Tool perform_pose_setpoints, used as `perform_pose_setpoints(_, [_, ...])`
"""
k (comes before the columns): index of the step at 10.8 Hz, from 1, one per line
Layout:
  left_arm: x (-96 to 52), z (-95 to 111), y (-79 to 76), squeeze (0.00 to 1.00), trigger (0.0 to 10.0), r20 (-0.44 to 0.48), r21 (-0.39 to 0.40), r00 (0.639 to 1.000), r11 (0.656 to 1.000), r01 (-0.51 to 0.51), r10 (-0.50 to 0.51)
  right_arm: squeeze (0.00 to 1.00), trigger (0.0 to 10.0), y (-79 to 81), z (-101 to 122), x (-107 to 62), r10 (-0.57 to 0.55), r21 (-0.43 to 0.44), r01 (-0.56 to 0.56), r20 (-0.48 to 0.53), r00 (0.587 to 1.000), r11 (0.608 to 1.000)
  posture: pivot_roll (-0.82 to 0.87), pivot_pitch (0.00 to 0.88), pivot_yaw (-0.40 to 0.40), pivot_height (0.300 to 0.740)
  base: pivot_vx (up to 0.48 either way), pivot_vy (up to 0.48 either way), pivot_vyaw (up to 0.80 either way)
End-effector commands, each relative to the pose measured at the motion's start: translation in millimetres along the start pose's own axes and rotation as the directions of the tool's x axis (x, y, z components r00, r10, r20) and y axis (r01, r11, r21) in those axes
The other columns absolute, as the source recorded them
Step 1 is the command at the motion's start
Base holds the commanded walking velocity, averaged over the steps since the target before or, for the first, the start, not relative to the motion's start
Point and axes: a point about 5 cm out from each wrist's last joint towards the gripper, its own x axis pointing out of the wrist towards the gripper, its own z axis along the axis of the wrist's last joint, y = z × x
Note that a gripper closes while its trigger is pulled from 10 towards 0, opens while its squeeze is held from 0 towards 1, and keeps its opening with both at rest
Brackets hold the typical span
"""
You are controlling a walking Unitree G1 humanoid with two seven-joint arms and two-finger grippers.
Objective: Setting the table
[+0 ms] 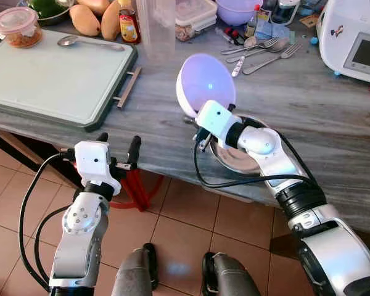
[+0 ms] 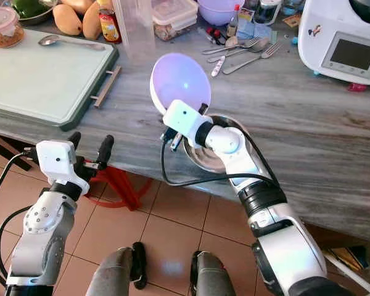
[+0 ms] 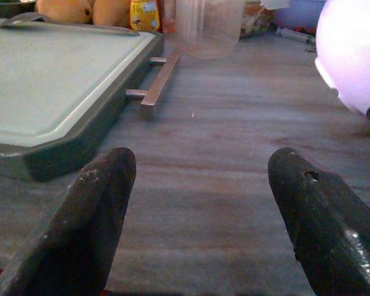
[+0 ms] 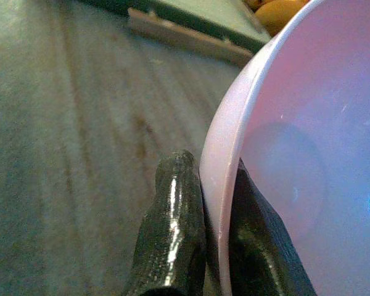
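Observation:
My right gripper (image 1: 196, 121) is shut on the rim of a pale lilac bowl (image 1: 207, 84), which it holds tilted above the grey counter (image 1: 308, 117). In the right wrist view the rim (image 4: 225, 179) is pinched between the two black fingers (image 4: 172, 228). A steel plate (image 1: 231, 157) lies on the counter under my right forearm. My left gripper (image 1: 117, 151) is open at the counter's front edge, its fingers (image 3: 92, 216) spread over bare counter. A spoon (image 1: 86, 42) lies on the green tray (image 1: 55, 80). Forks and spoons (image 1: 265, 50) lie at the back.
A clear jug (image 1: 155, 28) stands behind the bowl. Mangoes (image 1: 92, 18), a sauce bottle (image 1: 129, 26), food tubs (image 1: 15, 26) and a second lilac bowl (image 1: 237, 9) line the back. A white kitchen machine (image 1: 354, 40) is at the back right. Tiled floor lies below.

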Motion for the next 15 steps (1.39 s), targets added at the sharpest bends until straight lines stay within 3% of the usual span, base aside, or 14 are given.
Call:
perform_pose_setpoints(1, [-2.4, 0, -0.8, 0.00, 10.0, -0.007, 0.002, 1.000, 1.000, 0.007, -0.007, 0.00, 10.0, 0.4, 3, 1.3, 0.026, -0.028, -0.025, 0.005, 1.000, 0.999, 0.00, 0.240, 0.005, 0.740, 0.000, 0.000, 0.00])
perform_pose_setpoints(2, [-2.1, 0, -1.7, 0.00, 10.0, -0.010, 0.000, 1.000, 1.000, 0.010, -0.010, 0.54, 10.0, 1.4, 1, 0.7, 0.037, -0.031, -0.037, 0.003, 0.999, 0.999, 0.00, 0.240, 0.005, 0.740, 0.000, 0.000, 0.00])
perform_pose_setpoints(3, [-1.7, 0, -2.1, 0.00, 10.0, -0.011, -0.002, 1.000, 1.000, 0.011, -0.011, 1.00, 10.0, 0.7, 2, -0.1, 0.038, -0.035, -0.037, 0.005, 0.999, 0.999, 0.00, 0.240, 0.005, 0.740, 0.000, 0.000, 0.00])
perform_pose_setpoints(6, [1.1, -1, -4.6, 0.00, 10.0, -0.015, -0.011, 1.000, 1.000, 0.020, -0.020, 1.00, 10.0, -5.4, 3, -2.9, 0.026, -0.085, -0.025, 0.002, 1.000, 0.996, 0.00, 0.235, 0.001, 0.740, 0.000, 0.000, 0.00])
perform_pose_setpoints(7, [1.3, -2, -5.0, 0.00, 10.0, -0.018, -0.013, 1.000, 1.000, 0.020, -0.020, 0.56, 10.0, -7.9, 6, -4.6, 0.028, -0.116, -0.028, 0.004, 1.000, 0.993, 0.00, 0.235, 0.001, 0.740, 0.000, 0.000, 0.00])
perform_pose_setpoints(8, [1.7, -3, -5.4, 0.00, 10.0, -0.020, -0.013, 1.000, 1.000, 0.020, -0.021, 0.00, 10.0, -9.2, 7, -5.1, 0.032, -0.129, -0.031, 0.003, 0.999, 0.991, -0.01, 0.232, -0.001, 0.740, 0.000, 0.000, 0.00])
perform_pose_setpoints(10, [1.7, -5, -7.6, 0.00, 10.0, -0.029, -0.017, 0.999, 0.999, 0.027, -0.028, 0.00, 10.0, -16.5, 15, -8.1, 0.027, -0.087, -0.023, 0.035, 0.999, 0.996, -0.01, 0.228, -0.002, 0.740, 0.000, 0.000, 0.00])
perform_pose_setpoints(11, [2.7, -5, -8.0, 0.00, 10.0, -0.030, -0.018, 0.999, 0.999, 0.028, -0.029, 0.05, 10.0, -18.5, 14, -9.5, 0.034, -0.108, -0.032, 0.022, 0.999, 0.994, -0.01, 0.225, -0.002, 0.740, 0.000, 0.000, 0.00])
perform_pose_setpoints(12, [3.3, -5, -8.2, 0.00, 10.0, -0.029, -0.018, 0.999, 0.999, 0.028, -0.028, 1.00, 10.0, -20.4, 17, -11.5, 0.040, -0.096, -0.036, 0.034, 0.999, 0.995, -0.01, 0.225, -0.002, 0.740, 0.000, 0.000, 0.00])
perform_pose_setpoints(15, [5.1, -7, -9.6, 0.00, 10.0, -0.037, -0.019, 0.999, 0.999, 0.029, -0.030, 0.96, 10.0, -12.4, 16, -16.9, 0.107, -0.087, -0.103, 0.031, 0.994, 0.991, -0.02, 0.219, -0.004, 0.740, 0.000, 0.000, 0.00])
